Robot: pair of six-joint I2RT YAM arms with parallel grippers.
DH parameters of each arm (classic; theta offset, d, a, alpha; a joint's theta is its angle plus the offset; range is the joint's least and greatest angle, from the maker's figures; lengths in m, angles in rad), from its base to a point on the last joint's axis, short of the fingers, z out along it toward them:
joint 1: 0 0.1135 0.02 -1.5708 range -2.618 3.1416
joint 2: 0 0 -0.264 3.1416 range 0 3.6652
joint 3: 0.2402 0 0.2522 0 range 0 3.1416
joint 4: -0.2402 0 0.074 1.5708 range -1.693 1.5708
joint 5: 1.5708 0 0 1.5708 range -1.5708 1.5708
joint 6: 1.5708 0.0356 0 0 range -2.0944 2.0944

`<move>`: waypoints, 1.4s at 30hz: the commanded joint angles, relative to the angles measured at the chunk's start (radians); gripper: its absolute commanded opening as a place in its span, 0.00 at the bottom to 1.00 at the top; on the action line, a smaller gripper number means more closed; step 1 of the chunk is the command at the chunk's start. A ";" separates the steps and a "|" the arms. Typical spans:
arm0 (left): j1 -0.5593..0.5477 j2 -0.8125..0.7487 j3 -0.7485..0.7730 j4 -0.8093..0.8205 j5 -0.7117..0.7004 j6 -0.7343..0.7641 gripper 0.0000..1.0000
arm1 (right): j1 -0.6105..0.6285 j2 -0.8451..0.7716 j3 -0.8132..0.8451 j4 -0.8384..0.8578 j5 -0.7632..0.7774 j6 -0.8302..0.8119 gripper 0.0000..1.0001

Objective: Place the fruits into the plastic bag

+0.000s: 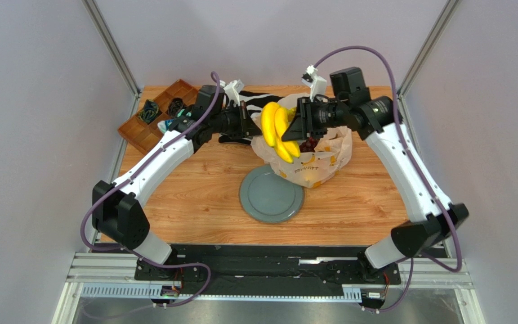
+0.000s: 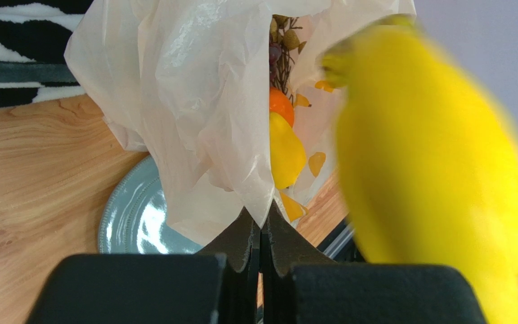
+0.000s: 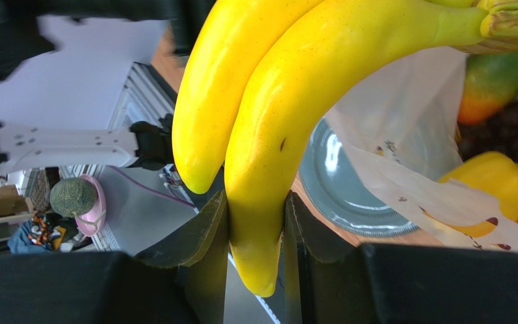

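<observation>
My right gripper (image 3: 255, 209) is shut on the bunch of yellow bananas (image 3: 275, 121), one banana's tip pinched between its fingers. The bunch (image 1: 276, 131) hangs over the open mouth of the plastic bag (image 1: 316, 165). Beside it my left gripper (image 2: 262, 219) is shut on the bag's thin whitish edge (image 2: 187, 101) and holds it up. Inside the bag lie an orange (image 2: 280, 104), a small yellow fruit (image 2: 285, 152), an orange-green fruit (image 3: 491, 81) and dark grapes (image 3: 511, 128). The bananas (image 2: 437, 175) show as a blur in the left wrist view.
A round grey plate (image 1: 270, 194) lies on the wooden table just in front of the bag. A zebra-striped cloth (image 1: 255, 101) lies behind the left gripper. A wooden compartment tray (image 1: 160, 111) with small dark items stands at the back left.
</observation>
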 commanded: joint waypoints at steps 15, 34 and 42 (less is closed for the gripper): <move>-0.015 -0.056 -0.023 0.025 0.021 0.025 0.00 | -0.154 0.279 0.074 -0.045 0.150 0.164 0.00; -0.064 0.018 0.010 0.050 0.043 -0.004 0.00 | -0.044 0.351 -0.024 0.194 0.623 0.211 0.51; -0.064 0.027 0.017 0.046 0.040 -0.004 0.00 | -0.034 0.149 -0.072 0.289 0.484 0.092 0.80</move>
